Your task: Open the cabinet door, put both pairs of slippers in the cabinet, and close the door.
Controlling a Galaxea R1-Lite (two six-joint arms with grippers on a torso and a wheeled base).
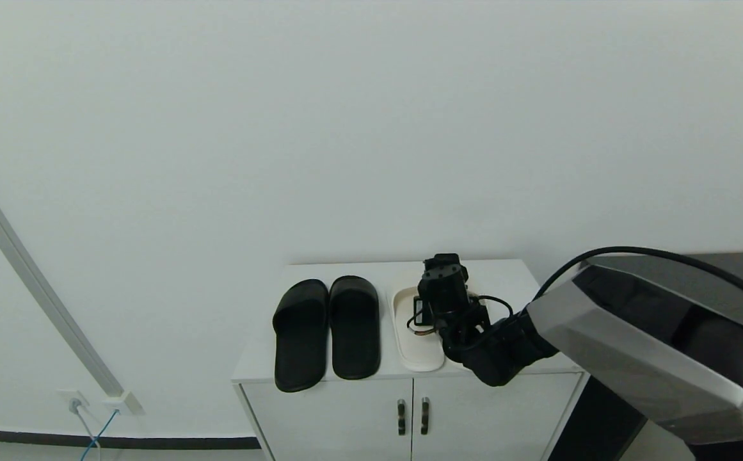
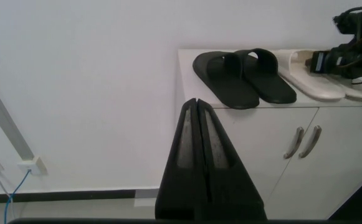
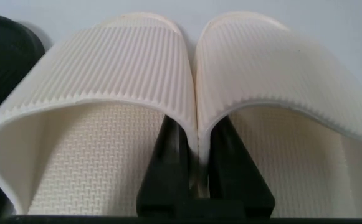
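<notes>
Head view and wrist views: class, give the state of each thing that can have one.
Cabinet doors: both shut.
Black slippers: on the cabinet top, untouched.
White slippers: on the cabinet top, gripped together.
Right end effector: shut on white slippers.
Left end effector: shut, empty.

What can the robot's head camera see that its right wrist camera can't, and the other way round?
Head camera: the cabinet with its closed doors and two handles, and the wall socket. Right wrist camera: the ribbed straps close up, with the right gripper pinching the two inner sides together. Both: the white slippers and the black slippers, though the wrist camera catches just an edge of one.
</notes>
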